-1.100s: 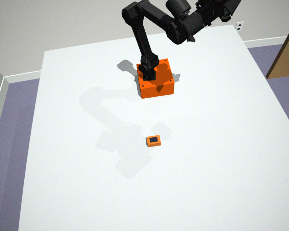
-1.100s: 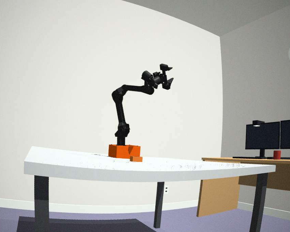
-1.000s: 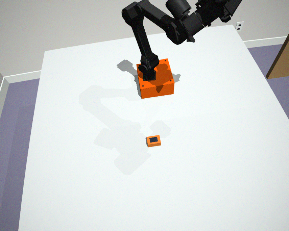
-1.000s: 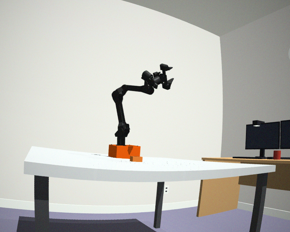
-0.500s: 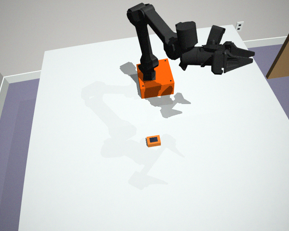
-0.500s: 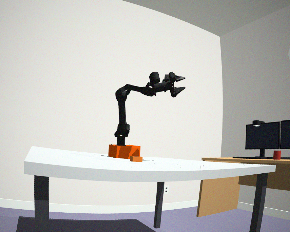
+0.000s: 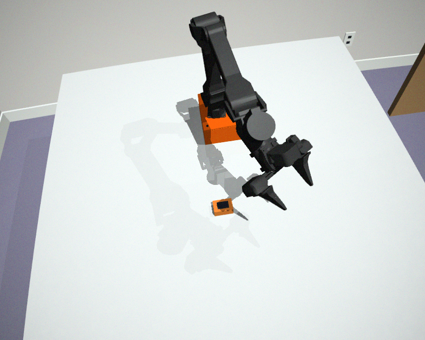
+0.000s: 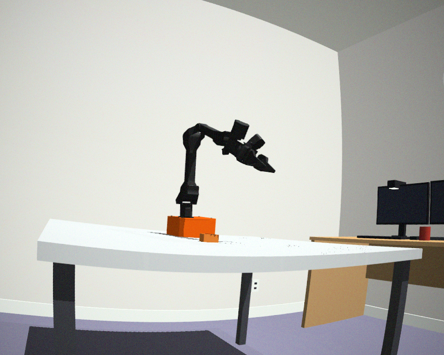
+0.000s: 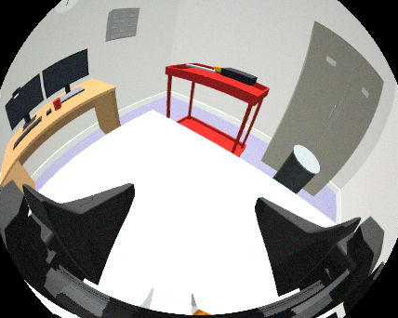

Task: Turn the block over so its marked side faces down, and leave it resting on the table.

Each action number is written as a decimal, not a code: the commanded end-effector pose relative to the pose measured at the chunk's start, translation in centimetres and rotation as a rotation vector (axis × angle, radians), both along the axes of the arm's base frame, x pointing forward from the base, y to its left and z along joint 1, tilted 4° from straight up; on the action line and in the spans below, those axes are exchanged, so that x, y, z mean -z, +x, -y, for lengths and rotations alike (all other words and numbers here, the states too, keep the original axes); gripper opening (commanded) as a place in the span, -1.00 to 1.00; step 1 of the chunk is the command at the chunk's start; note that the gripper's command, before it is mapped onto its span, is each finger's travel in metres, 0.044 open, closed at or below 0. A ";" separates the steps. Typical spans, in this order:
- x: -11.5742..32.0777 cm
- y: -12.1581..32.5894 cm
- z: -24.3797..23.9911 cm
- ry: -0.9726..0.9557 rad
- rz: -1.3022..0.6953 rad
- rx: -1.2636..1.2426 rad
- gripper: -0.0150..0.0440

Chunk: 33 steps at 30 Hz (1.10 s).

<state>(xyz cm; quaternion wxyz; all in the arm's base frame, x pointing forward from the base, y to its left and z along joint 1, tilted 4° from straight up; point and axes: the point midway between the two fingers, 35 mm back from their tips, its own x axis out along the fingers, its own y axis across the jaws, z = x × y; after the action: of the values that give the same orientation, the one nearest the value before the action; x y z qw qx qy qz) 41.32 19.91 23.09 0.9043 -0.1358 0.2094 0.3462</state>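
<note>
The small orange block (image 7: 223, 207) (image 8: 209, 238) lies flat on the white table (image 7: 315, 278) (image 8: 137, 260), in front of the arm's base. Its dark marked side (image 7: 222, 205) faces up. Only a sliver of the block shows in the wrist view (image 9: 201, 312), at the bottom edge. My gripper (image 7: 298, 197) (image 8: 272, 170) (image 9: 195, 192) is wide open and empty. It hangs well above the table, tilted forward and down, beyond the block to the right in the exterior view. The fingers do not touch the block.
The orange base box (image 7: 223, 133) (image 8: 195, 227) of the arm stands behind the block. Off the table are a wooden desk (image 8: 409, 263) (image 9: 105, 90) with monitors, a red cart (image 9: 210, 78), and a dark bin (image 9: 294, 174).
</note>
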 end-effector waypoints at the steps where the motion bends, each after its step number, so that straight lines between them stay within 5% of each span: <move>1: 4.4 0.4 3.6 -0.079 -0.189 0.138 1.00; 14: 16.4 -6.8 17.4 -0.424 -0.917 0.609 1.00; 33: 21.5 -6.6 17.2 -0.430 -0.928 0.615 1.00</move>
<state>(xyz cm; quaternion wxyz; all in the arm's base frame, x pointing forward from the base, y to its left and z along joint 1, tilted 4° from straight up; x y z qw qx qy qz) 34.92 2.75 2.24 0.7327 -0.0839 0.6738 0.0460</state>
